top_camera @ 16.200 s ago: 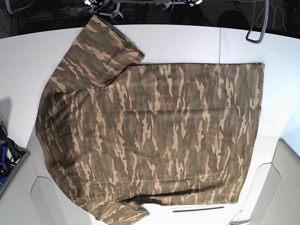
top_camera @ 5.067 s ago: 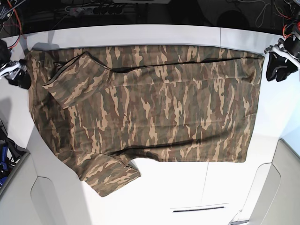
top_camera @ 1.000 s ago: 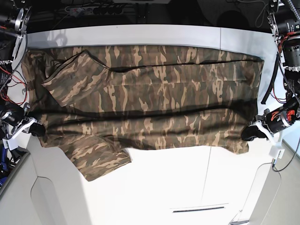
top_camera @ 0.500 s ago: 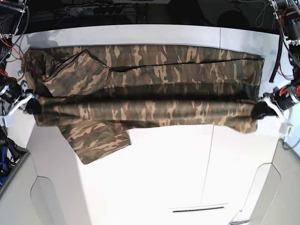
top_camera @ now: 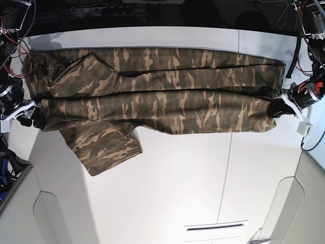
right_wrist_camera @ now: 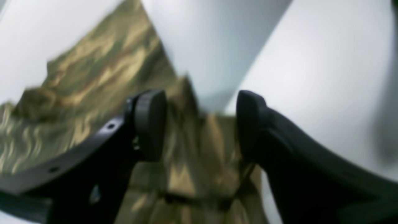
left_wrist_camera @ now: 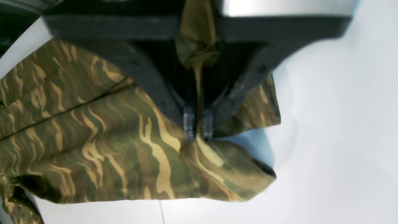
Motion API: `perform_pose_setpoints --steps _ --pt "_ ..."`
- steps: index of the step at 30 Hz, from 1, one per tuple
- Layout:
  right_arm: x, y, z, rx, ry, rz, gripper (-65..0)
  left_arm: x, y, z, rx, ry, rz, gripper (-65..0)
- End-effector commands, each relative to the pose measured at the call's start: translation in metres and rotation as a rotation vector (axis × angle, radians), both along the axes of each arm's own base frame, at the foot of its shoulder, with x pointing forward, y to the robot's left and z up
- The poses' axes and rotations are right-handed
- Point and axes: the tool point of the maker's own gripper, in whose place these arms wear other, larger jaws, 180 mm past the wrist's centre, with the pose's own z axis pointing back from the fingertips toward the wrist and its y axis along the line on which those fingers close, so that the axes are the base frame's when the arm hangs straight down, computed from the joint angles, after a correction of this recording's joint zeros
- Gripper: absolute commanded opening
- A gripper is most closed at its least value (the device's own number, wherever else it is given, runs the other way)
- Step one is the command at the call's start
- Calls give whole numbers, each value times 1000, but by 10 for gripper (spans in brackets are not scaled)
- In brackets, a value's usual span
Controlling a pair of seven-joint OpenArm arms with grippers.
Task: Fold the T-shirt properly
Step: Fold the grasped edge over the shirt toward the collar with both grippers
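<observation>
The T-shirt (top_camera: pixel 152 96) lies spread across the far half of the white surface (top_camera: pixel 203 178) as a long band between the two grippers, one sleeve (top_camera: pixel 104 147) sticking out toward the near side. It looks light, limp cloth that will sag and wrinkle wherever it is unsupported, so hem corners and fold edges seem the best places to hold, both ends kept taut together.

The left gripper (left_wrist_camera: pixel 197 124) is pinched narrow on a bunched corner of the cloth, which rises between its fingers (left_wrist_camera: pixel 188 119); the rest of the shirt trails away from it over the surface. The right gripper (right_wrist_camera: pixel 199 124) stands wide apart above the cloth, fabric beneath its gap. The blur hides whether it touches the shirt.
</observation>
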Motion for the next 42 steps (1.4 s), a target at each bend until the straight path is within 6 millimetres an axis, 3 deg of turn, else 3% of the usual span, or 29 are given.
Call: perform_pose_setpoints --steps 1,7,13,18,26,28,33,37,42 --pt "18 -4 23 -17 -77 -4 -294 11 5 18 5 -62 0 -650" --pt "51 14 33 11 -122 -20 -294 11 5 18 4 -62 0 -650" --pt "81 30 5 99 -76 -46 -294 12 5 19 2 -70 2 -650" --pt "85 59 -28 93 15 22 -294 12 5 19 2 -70 3 -650" --pt "81 113 -43 86 58 157 -298 12 -1 17 -14 -72 5 -650" --pt "81 122 -44 96 61 167 -358 12 -1 17 -13 -72 5 -650" --pt "79 131 -47 111 74 178 -650 11 1 15 0 -66 4 -650" --pt "76 134 -46 107 106 203 -650 12 1 15 -1 -66 4 -650" --pt "66 143 -24 133 159 283 -650 13 -1 22 -1 -84 -5 -650"
